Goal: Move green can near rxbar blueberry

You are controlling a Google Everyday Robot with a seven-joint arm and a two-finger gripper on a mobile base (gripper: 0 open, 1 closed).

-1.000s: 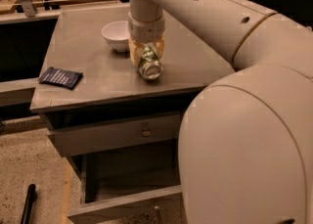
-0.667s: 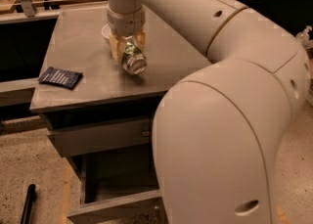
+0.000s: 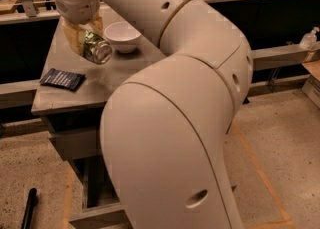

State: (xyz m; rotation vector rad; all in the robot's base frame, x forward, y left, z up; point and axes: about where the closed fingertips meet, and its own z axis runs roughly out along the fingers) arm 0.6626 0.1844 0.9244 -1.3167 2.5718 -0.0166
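Over the grey table (image 3: 107, 80), the gripper (image 3: 88, 42) clamps the tilted green can (image 3: 98, 51). Bare tabletop separates it from the rxbar blueberry (image 3: 62, 79), lower-left by the table edge. A white bowl (image 3: 122, 36) sits just right.

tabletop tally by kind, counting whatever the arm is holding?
Cans: 1, the green can, tilted, gripped in the end effector above the table.
Bowls: 1, the white bowl, beside the can.
Snack bars: 1, the rxbar blueberry, flat near the table's front edge.
Total: 3
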